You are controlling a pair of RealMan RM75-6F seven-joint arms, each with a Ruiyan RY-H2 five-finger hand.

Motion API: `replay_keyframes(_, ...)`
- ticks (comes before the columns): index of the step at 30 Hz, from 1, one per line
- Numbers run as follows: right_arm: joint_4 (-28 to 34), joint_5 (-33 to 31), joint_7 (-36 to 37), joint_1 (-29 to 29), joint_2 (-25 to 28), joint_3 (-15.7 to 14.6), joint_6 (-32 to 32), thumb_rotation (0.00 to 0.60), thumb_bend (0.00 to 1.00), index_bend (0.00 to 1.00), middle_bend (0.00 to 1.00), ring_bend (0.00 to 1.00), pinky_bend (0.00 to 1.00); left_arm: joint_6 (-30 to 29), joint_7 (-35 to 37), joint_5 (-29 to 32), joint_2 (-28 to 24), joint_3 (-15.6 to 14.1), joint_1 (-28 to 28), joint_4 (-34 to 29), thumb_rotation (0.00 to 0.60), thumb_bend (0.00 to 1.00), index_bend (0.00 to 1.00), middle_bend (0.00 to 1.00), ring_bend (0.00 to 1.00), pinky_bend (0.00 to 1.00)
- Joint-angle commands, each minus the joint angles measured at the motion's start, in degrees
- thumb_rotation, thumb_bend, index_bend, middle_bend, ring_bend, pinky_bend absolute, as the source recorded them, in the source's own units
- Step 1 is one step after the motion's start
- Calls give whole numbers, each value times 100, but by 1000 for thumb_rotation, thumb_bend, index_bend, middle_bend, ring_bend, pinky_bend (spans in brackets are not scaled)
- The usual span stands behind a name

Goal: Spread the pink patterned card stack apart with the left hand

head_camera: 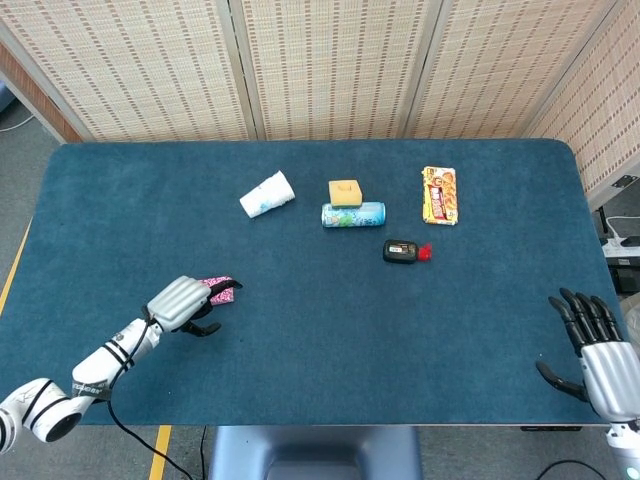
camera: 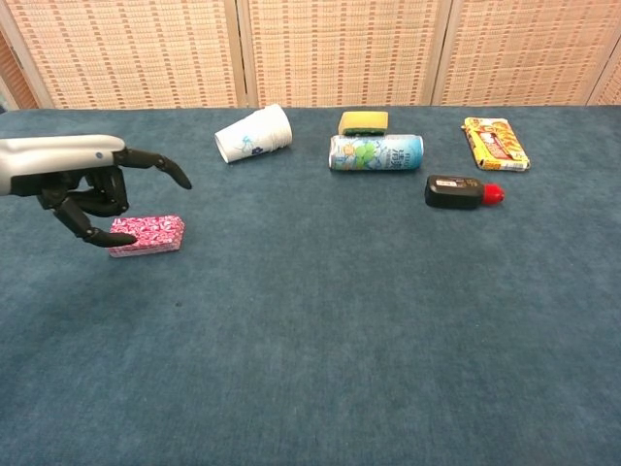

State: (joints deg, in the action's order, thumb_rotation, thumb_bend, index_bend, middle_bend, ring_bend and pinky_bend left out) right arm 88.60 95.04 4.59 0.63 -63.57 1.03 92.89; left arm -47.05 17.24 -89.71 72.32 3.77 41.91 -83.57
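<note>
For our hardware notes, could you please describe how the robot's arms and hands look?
Both the left hand and the right hand have ribbed silver backs and black fingers. The left arm is white with black bands and a thin black cable.

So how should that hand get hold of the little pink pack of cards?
Probably from above: the pink card stack lies flat and squared, so the left hand, hovering over it, could press fingers on its broad top face and push sideways to fan it.

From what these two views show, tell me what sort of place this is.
Probably a lab or test room for robot manipulation, not a home: a table covered in blue felt, woven screens fencing it off, and unrelated props such as a tipped paper cup and a lying can.
</note>
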Motion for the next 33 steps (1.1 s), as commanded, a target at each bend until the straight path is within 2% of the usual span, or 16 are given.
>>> replay_keyframes(1,-20,-10,-96,-6,-37,25,33,600,130,77,28,0,44,420,-481,557,127,174,236,-277,600,312,134,972,956,945)
replay_keyframes(9,-441,195,-414,-179,-382,185,747,600,132,51,31,0,87,552,-545,805,513,172,372,-177,600,312,107,974,959,947)
replay_keyframes(13,-502,186,-275,-202,-439,210,833,600,133,38,31,0,87,534,-736,1039,668,254,417,-154,600,312,150,978,965,952)
replay_keyframes(18,-522,240,-258,-179,-424,147,745,600,132,39,31,0,87,440,-1389,1600,919,392,458,-102,600,312,176,989,979,965)
replay_keyframes(26,-467,232,-183,-174,-364,127,704,600,132,51,31,0,87,356,-2601,2710,1233,420,573,23,600,316,187,993,985,971)
replay_keyframes(33,-504,262,-164,-185,-377,114,733,600,132,53,31,0,87,357,-3030,3318,1384,358,612,255,600,315,193,993,986,971)
